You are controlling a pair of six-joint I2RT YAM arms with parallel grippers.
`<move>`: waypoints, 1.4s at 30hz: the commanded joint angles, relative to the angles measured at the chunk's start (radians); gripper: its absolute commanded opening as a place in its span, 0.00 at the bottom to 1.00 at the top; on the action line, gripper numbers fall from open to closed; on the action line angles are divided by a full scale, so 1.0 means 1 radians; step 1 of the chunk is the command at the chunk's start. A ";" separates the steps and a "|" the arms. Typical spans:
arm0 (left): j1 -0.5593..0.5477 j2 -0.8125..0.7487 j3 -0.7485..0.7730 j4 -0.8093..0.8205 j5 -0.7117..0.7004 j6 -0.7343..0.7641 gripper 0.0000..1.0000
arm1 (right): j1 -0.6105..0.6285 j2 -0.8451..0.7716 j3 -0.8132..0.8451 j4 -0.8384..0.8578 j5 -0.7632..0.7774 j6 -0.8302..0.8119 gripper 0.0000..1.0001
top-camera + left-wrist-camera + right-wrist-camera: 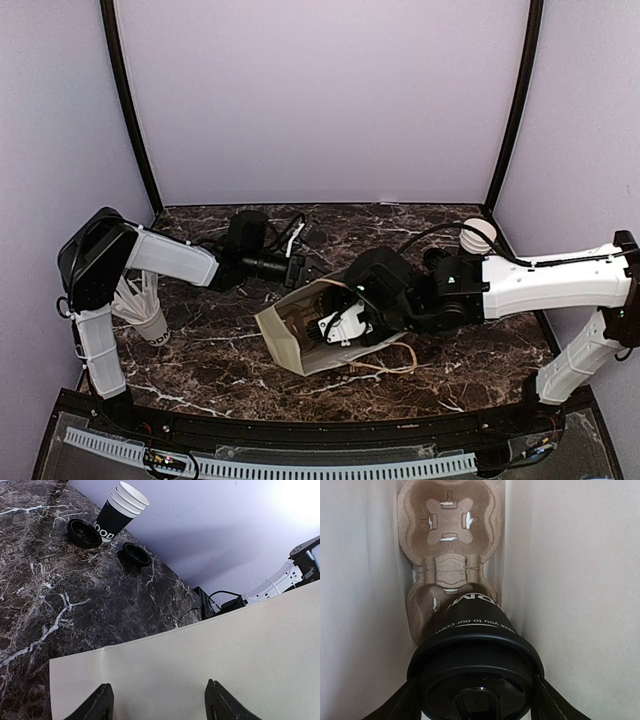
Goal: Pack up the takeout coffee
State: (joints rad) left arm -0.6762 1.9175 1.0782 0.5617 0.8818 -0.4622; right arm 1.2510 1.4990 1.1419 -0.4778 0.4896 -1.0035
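Inside the cream paper bag [288, 338] standing on the marble surface [45, 595], the right claw [475, 705] grips a coffee cup [470, 622] at its black lid [475, 677], base at the near hole of the pulp tray [450, 510], while the left claw [157, 700] stands open against the bag's outer wall.

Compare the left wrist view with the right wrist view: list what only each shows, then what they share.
Left wrist only: a stack of cups and two loose black lids on the marble table, with the right arm beyond the cream bag. Right wrist only: the pulp tray lying inside that bag, and a lidded cup clamped in the right tool, its base at the tray's nearer hole; the farther hole is empty. Shared: the bag alone, its outer panel from the left, its inner walls from the right.
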 commanded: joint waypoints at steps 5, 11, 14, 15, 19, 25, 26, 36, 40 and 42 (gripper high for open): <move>-0.008 0.002 -0.014 0.032 0.046 -0.008 0.65 | -0.033 0.006 -0.017 0.102 -0.021 0.000 0.30; -0.007 0.009 -0.012 0.032 0.049 -0.008 0.65 | -0.045 0.020 -0.013 0.097 -0.059 0.013 0.31; -0.007 0.013 -0.013 0.037 0.051 -0.013 0.65 | -0.048 0.027 -0.003 0.074 -0.085 0.020 0.31; -0.006 0.014 -0.013 0.037 0.051 -0.014 0.65 | -0.048 0.028 -0.002 0.071 -0.091 0.021 0.31; -0.008 0.014 -0.013 0.038 0.051 -0.016 0.64 | -0.053 0.038 0.014 0.049 -0.118 0.033 0.31; -0.007 0.014 -0.015 0.039 0.049 -0.020 0.64 | -0.068 0.057 0.031 0.036 -0.131 0.036 0.31; -0.007 0.011 -0.015 0.039 0.047 -0.020 0.64 | -0.074 0.062 0.035 0.035 -0.134 0.036 0.31; 0.079 -0.110 0.023 -0.149 -0.063 0.058 0.68 | -0.106 0.152 0.160 -0.104 -0.182 0.058 0.31; 0.115 -0.171 0.023 -0.206 -0.085 0.083 0.69 | -0.114 0.201 0.247 -0.218 -0.217 0.082 0.31; 0.125 -0.201 0.026 -0.237 -0.102 0.100 0.69 | -0.118 0.233 0.297 -0.295 -0.244 0.099 0.31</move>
State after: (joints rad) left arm -0.5755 1.8233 1.0794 0.4061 0.8150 -0.4156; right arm 1.1439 1.6802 1.3537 -0.6167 0.3157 -0.9550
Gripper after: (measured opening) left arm 0.689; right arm 0.699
